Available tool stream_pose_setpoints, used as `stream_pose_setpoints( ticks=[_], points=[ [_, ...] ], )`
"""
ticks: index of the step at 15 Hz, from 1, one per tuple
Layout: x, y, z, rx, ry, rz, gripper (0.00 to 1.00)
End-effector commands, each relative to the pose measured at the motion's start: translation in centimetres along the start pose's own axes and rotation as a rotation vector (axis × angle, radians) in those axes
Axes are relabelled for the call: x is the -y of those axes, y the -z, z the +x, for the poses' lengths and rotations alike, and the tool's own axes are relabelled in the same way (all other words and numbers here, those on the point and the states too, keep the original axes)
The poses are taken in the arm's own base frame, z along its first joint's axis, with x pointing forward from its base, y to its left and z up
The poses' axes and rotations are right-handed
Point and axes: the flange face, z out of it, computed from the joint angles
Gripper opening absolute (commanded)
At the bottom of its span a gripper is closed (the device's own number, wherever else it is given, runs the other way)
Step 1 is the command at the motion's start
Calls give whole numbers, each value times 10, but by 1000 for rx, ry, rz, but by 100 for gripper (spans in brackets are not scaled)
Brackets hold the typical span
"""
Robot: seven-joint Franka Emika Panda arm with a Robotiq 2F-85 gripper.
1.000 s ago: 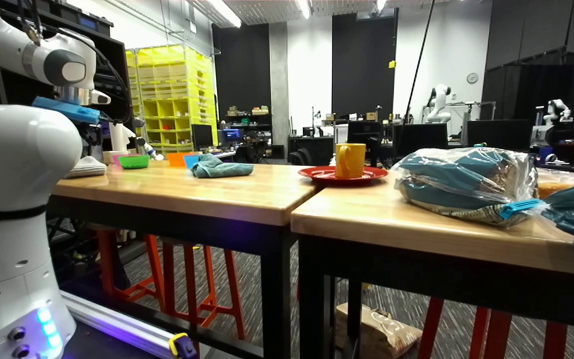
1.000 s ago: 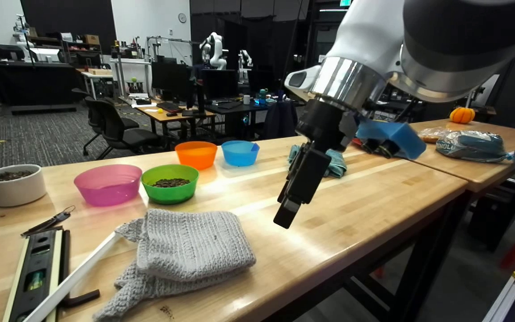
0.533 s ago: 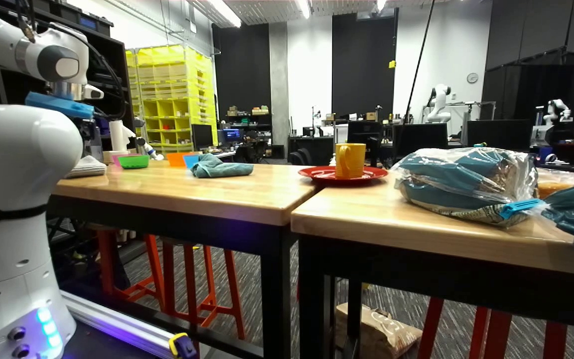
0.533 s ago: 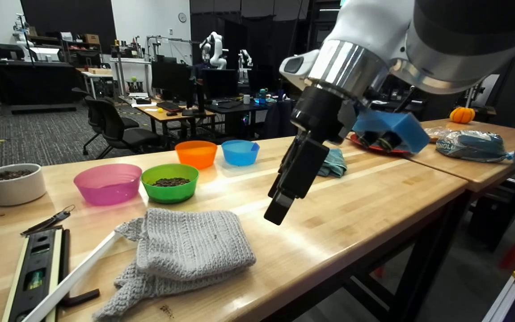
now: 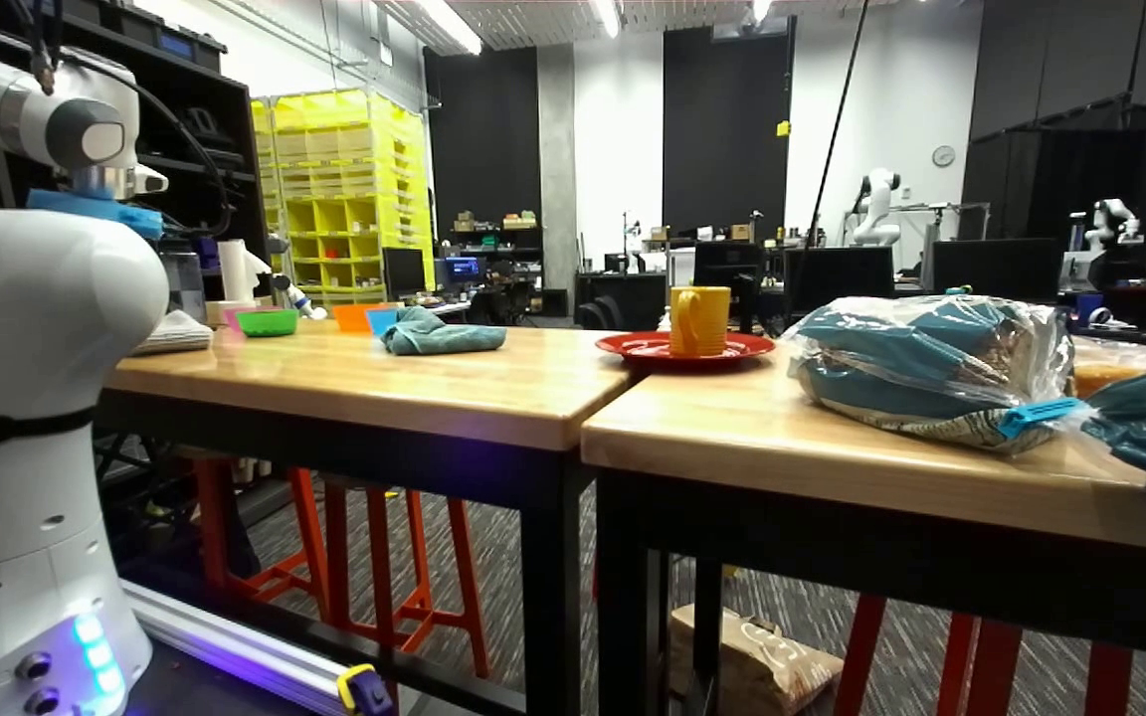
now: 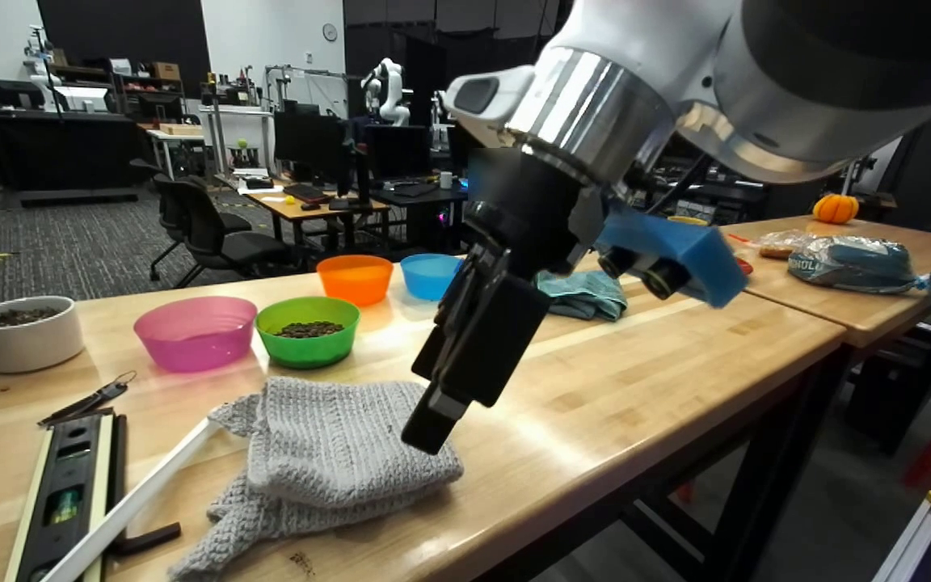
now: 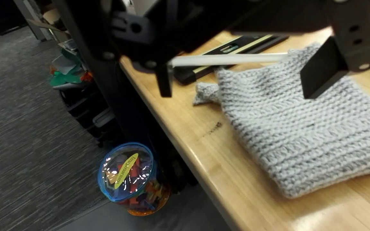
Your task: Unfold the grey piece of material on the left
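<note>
Ceiling lights (image 5: 451, 26) glow white in an exterior view. Glare whitens the counter (image 6: 595, 388) beside its near long edge, with deep shadow below. In the wrist view, the gripper (image 7: 238, 93) is dark and blurred.

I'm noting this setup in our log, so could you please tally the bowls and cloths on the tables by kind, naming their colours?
Bowls: 5 (white bowl, pink bowl, green bowl, orange bowl, blue bowl)
Cloths: 2 (grey cloth, teal cloth)
Total: 7
</note>
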Motion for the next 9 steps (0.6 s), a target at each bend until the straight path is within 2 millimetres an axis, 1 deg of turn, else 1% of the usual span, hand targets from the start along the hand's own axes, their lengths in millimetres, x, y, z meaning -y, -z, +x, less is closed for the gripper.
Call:
stream_pose_setpoints(
  ticks=[1,5,9],
  points=[
    [11,-28,31,6,77,-6,100],
    [18,-50,61,26,192,-33,100],
    [14,-66,81,54,273,-51,100]
  ],
)
